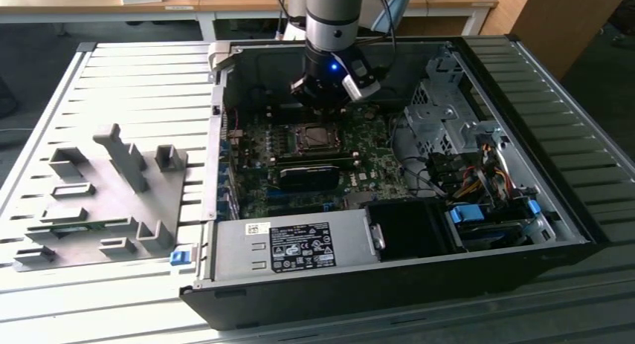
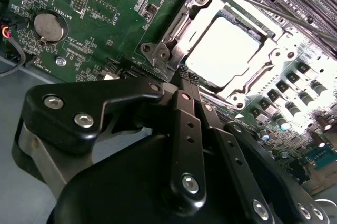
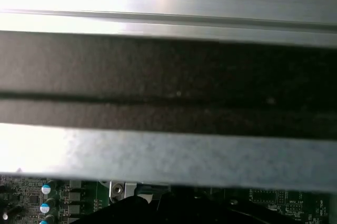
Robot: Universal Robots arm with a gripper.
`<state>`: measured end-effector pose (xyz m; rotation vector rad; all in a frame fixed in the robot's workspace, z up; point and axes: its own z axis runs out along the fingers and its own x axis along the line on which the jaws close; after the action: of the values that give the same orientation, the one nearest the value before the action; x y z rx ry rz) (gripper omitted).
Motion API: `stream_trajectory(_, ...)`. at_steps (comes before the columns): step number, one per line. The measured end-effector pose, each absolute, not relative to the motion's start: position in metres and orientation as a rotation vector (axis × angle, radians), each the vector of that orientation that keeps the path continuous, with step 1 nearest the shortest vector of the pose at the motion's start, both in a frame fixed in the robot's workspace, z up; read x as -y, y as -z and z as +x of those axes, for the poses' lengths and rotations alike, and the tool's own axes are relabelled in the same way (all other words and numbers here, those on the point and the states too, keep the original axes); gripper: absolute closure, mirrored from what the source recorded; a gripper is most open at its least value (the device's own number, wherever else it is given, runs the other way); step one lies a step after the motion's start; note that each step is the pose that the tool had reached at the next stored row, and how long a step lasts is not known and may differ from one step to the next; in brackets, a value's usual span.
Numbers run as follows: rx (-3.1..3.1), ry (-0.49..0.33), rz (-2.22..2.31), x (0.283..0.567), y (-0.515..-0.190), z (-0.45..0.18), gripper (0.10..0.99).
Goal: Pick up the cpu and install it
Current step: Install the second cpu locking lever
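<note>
Black gripper (image 2: 181, 76) linkage lies closest to the lens in the second wrist view, its two fingers (image 2: 185, 129) pressed together with nothing between them. Their tips hang just over the near edge of the socket (image 2: 174, 39), though whether they touch it I cannot tell. Beyond the tips, the cpu (image 2: 224, 50) sits flat inside the socket frame, its metal top glaring bright. A thin lever (image 2: 253, 5) crosses above the far side of the frame. A round coin cell (image 2: 48, 26) sits on the green board (image 2: 126, 13), well apart from the socket, and a row of small capacitors (image 2: 295, 105) lines the board on the other side.

Seen from the exterior view, the arm (image 1: 331, 17) comes straight down into the open case (image 1: 397, 284), with the gripper (image 1: 320, 99) just behind the socket (image 1: 315, 138), where the cpu (image 1: 317, 138) shows as a small pale square. A black slab (image 1: 309, 174), perhaps a card or cooler, lies just in front of the socket. The power supply (image 1: 288, 247) fills the near corner of the case, with coloured cables (image 1: 476, 173) toward the exterior view's right. The case rests on a ribbed metal table (image 1: 119, 84). Grey fixture blocks (image 1: 100, 195) stand on the table at the exterior view's left, well apart from the case.

The first wrist view shows the case wall (image 3: 168, 87) close up as a dark band, with a strip of board (image 3: 58, 197) below it.
</note>
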<state>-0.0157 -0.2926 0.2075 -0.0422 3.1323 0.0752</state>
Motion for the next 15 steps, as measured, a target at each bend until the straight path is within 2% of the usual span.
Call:
stream_trajectory(8, -3.133, -0.073, -0.042, 0.294, -0.208, -0.016, 0.980)
stream_trajectory(15, -3.132, -0.074, -0.042, 0.294, -0.223, -0.016, 0.980)
